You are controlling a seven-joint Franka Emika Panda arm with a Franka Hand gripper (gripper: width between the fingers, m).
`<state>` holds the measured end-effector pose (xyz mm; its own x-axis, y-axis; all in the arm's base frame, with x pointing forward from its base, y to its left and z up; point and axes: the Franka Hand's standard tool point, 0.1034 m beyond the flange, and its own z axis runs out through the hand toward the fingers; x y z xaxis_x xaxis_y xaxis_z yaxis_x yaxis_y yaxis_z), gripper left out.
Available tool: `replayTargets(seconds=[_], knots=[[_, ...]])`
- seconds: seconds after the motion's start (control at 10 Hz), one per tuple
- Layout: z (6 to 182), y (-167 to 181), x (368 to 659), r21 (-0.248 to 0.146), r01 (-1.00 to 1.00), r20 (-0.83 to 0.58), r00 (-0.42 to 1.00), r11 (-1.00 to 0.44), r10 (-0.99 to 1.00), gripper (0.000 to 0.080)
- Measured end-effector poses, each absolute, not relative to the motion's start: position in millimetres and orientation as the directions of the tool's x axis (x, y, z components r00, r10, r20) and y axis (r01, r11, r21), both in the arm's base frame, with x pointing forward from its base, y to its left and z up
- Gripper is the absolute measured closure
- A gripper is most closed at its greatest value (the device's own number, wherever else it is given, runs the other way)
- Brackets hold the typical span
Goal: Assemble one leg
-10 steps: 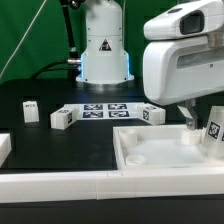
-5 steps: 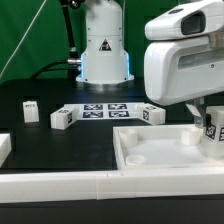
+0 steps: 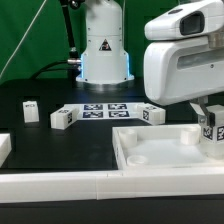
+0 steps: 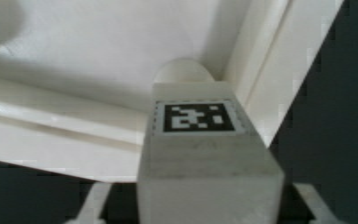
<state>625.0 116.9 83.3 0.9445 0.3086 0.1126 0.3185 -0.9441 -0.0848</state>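
My gripper (image 3: 209,122) is shut on a leg (image 3: 212,132), a small white post with a black-and-white tag. I hold it at the right edge of the wide white square panel (image 3: 135,143), at the exterior view's right. In the wrist view the leg (image 4: 202,150) fills the middle with its tag facing the camera. My fingers (image 4: 98,200) stand on either side of it, with my gripper (image 4: 202,206) closed round it. Its far tip points at the panel's raised rim and corner (image 4: 87,70). Whether the tip touches the panel is hidden.
Three more legs (image 3: 31,112), (image 3: 63,118), (image 3: 152,114) stand on the black table round the marker board (image 3: 103,111). A long white rail (image 3: 60,186) lies along the front edge. Another white part (image 3: 4,148) sits at the far left.
My gripper has closed on the leg. The loose legs and the panel have not moved.
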Motion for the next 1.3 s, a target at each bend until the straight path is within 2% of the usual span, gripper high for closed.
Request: replayTargets(seconds=[0.1,0.3,0.5,0.6,0.9,1.3], knots=[[83.1,118,625,-0.092,0.263,0.111,0.961,-0.960,0.253,0.0508],[82.1,116,627,-0.109,-0.018,0.101,0.994,-0.994,-0.029,0.0508],[81.6,113,630,-0.127,-0.227,0.093,0.966,-0.966,-0.240,0.0508],[81.8,111,632,-0.140,-0.346,0.092,0.928,-0.928,-0.361,0.0507],[81.4,110,630,-0.140,-0.623,0.066,0.770,-0.770,-0.635,0.0507],[81.1,108,628,-0.144,-0.809,0.029,0.573,-0.570,-0.819,0.0506]])
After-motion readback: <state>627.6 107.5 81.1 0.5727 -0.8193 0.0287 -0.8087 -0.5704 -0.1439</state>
